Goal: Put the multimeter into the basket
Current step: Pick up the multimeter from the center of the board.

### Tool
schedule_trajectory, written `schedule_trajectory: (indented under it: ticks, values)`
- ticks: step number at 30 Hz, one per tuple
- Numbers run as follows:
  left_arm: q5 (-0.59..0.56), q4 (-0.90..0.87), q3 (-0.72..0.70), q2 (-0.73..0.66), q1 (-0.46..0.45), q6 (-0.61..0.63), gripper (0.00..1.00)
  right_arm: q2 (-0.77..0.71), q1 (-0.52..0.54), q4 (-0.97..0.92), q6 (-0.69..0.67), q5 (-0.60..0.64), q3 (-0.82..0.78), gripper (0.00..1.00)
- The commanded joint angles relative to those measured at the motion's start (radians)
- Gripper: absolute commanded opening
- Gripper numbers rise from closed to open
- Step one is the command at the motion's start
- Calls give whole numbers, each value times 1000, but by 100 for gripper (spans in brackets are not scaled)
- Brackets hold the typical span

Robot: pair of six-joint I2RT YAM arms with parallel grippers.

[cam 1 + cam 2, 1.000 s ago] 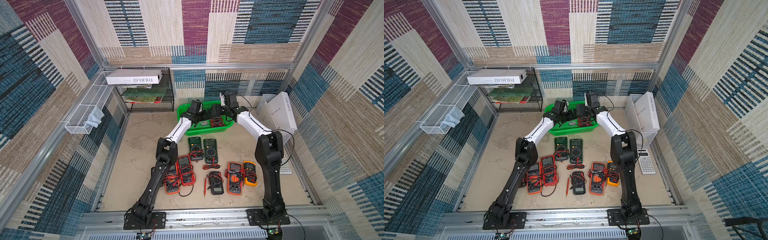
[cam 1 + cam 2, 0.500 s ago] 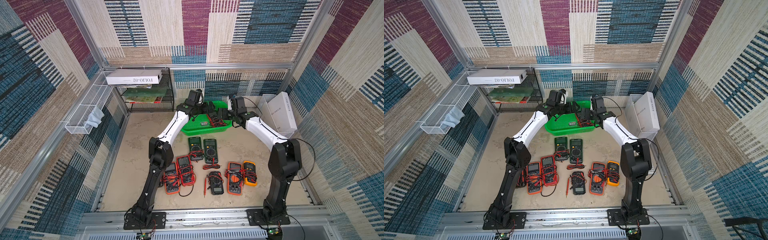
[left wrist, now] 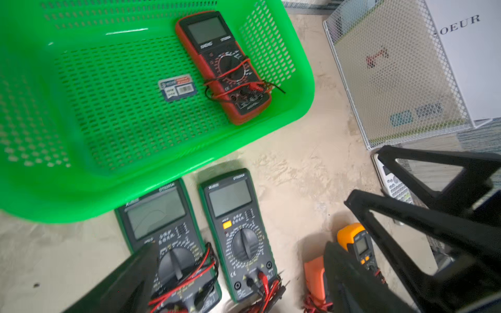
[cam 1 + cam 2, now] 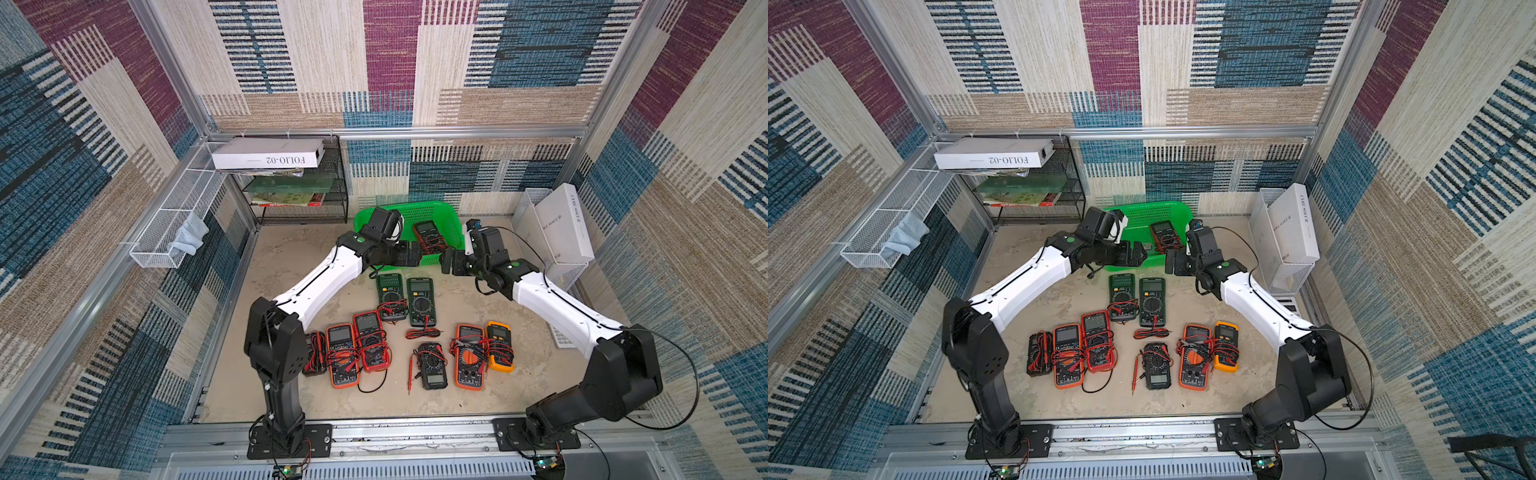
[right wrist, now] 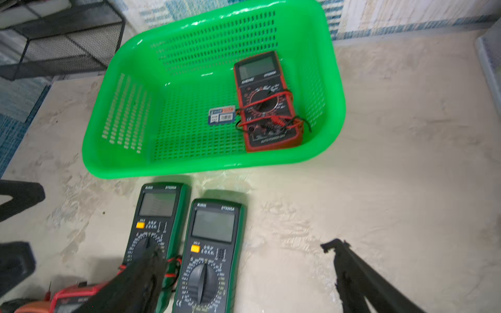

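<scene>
Placement stage: a red multimeter (image 4: 430,237) lies in the green basket (image 4: 432,208), while the left gripper (image 4: 410,254) and right gripper (image 4: 447,261) are spread wide and empty by its near rim; the likely next move is grasping a green multimeter (image 4: 421,301).

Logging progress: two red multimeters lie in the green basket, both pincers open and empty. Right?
No. Only one red multimeter lies in the green basket, as the right wrist view shows. The left pincer and right pincer are open and empty.

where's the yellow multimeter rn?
In both top views the yellow multimeter lies on the table at the robot's right end of the near row, right beside an orange multimeter.
</scene>
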Motion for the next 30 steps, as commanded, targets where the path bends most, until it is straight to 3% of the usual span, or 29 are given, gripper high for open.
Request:
schedule_trajectory:
  ticks: [1,13,20,30]
  values:
    - [-60,65,-147,-118,-1,-56,99,-28,54,-17,26,5,-49,100]
    - [-298,9,-621,-544,20,-129,99,95,428,-58,118,92,-45,100]
    - [-272,-18,-779,-707,144,-163,99,218,564,-94,164,102,53,99]
    - [-193,-29,-827,-772,275,-146,99,331,658,-110,217,85,140,99]
